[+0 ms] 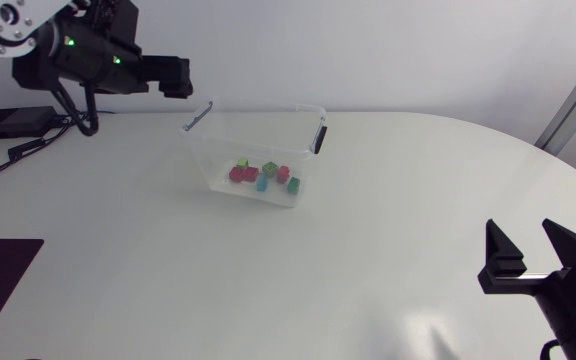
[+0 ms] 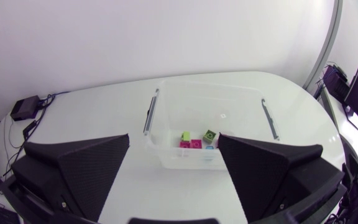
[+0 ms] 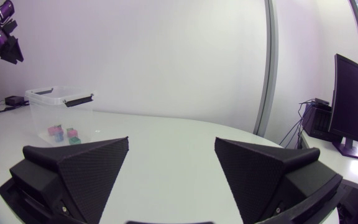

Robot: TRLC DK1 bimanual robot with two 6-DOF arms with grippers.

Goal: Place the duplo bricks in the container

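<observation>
Wide-spread black wedge fingers (image 3: 86, 168) fill the foreground of both wrist views, and neither pair holds anything. My right gripper (image 3: 172, 139) sits low at the near right edge of the white table (image 1: 368, 260), its fingers parted with only bare tabletop showing between them. Well apart from it, toward the table's far left, stands the clear plastic container (image 3: 42, 112), open at the top, with dark handles (image 1: 196, 117) at its two short ends. My left gripper (image 2: 174, 135) hangs raised above the table on the container's far left side, fingers just as far apart and empty, with the open tub ahead of and below them. The duplo bricks (image 1: 239, 175) all lie on the container's floor in a loose cluster near one long wall: a pink brick (image 2: 190, 144), a lime brick (image 2: 186, 135), a dark green brick (image 2: 210, 134) and a blue brick (image 2: 209, 147) among them. Farthest off, at the table's far left corner, rests a small black box (image 1: 13, 122) trailing cables.
</observation>
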